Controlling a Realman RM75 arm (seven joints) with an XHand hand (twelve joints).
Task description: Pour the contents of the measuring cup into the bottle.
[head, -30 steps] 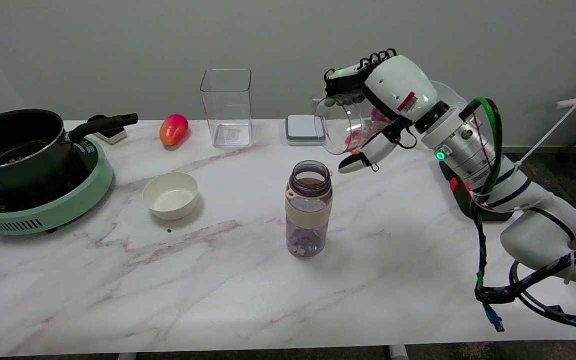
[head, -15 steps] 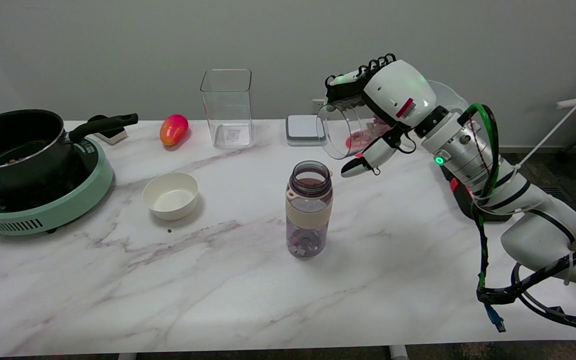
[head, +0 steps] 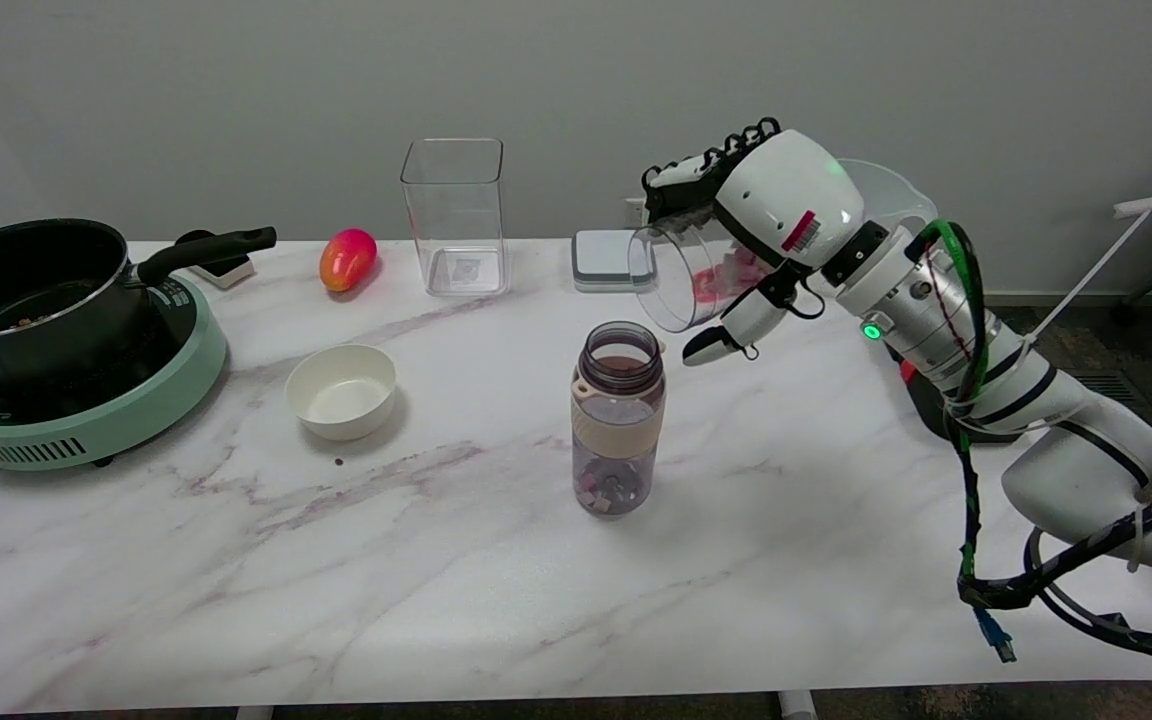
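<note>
My right hand point(head: 751, 225) grips a clear measuring cup point(head: 681, 277), tipped on its side with the mouth facing left and down. Pink and red pieces point(head: 721, 280) lie inside the cup toward its base. The cup's rim hangs in the air just right of and above the open mouth of the bottle point(head: 619, 418). The bottle is clear and purple-tinted with a beige band, upright at the table's middle, with a few small pieces at its bottom.
A clear square container point(head: 454, 216), a pink-orange mango-like fruit point(head: 347, 259) and a small white-grey scale point(head: 606, 262) stand along the back. A white bowl point(head: 341, 390) sits left of the bottle. A black pot point(head: 31, 295) rests on a green hotplate point(head: 86, 410) at far left.
My right hand has carried the tipped cup lower and slightly left, bringing its rim closer to the bottle's mouth. The bottle has not moved.
</note>
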